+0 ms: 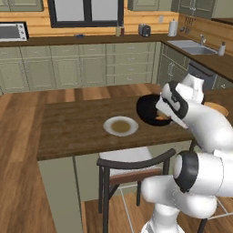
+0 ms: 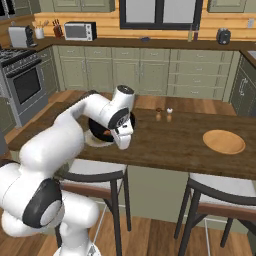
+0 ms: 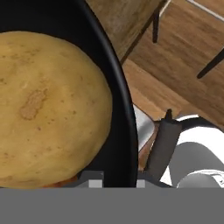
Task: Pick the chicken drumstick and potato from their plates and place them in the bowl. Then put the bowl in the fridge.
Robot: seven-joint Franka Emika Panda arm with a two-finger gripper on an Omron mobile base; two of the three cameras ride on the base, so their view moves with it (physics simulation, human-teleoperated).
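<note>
Two foods — potato (image 3: 48, 109) and drumstick (image 2: 108, 133) — are lying inside the bowl (image 3: 124, 109), whose rim is passing between the gripper (image 3: 116, 178) fingers, which are pinching it shut — fridge trip pending.

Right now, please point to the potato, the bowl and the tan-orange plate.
potato (image 3: 48, 109), hand view, middle of its skin.
bowl (image 3: 120, 87), hand view, black rim.
tan-orange plate (image 2: 223, 141), right base view, its centre.

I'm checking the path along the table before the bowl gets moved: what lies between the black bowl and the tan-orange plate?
In the right base view, two small shakers stand between the bowl and the tan-orange plate, toward the table's far edge; the rest is bare wood.
</note>
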